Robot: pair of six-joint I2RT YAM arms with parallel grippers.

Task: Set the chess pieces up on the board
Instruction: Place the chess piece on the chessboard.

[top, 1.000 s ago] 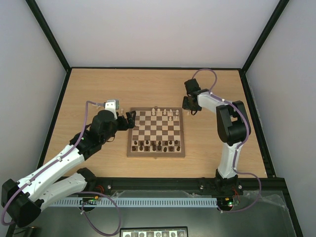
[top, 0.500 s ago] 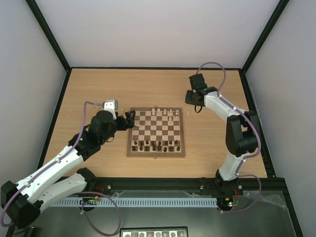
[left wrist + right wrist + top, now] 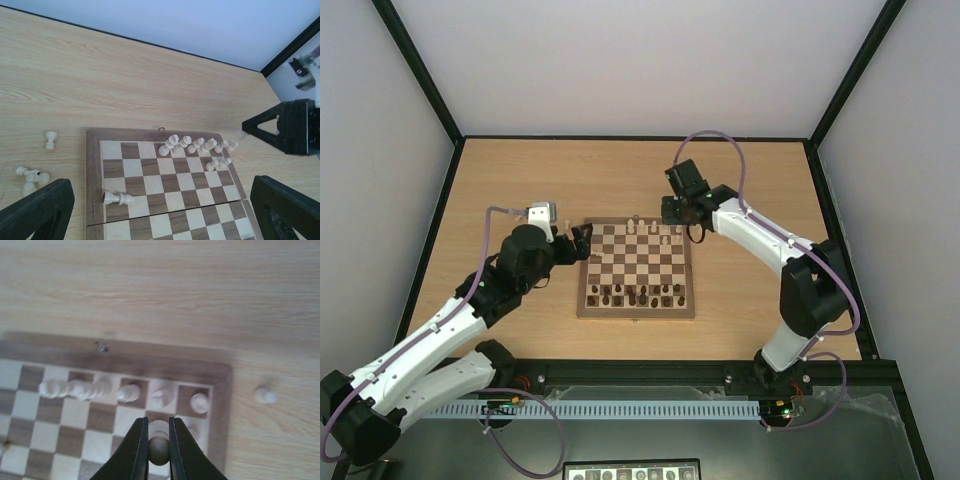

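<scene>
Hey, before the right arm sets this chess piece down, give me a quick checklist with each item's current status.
1. Right gripper shut on pale piece: ok.
2. Square under it free: cannot tell, view blurred.
3. Left gripper open at the board's left edge, apart from the right one: ok.
4. Pieces on board all upright: not ok, fallen piece lies on its side.
5. Table free of strays: not ok, loose pieces left of board, stray piece right of it.
</scene>
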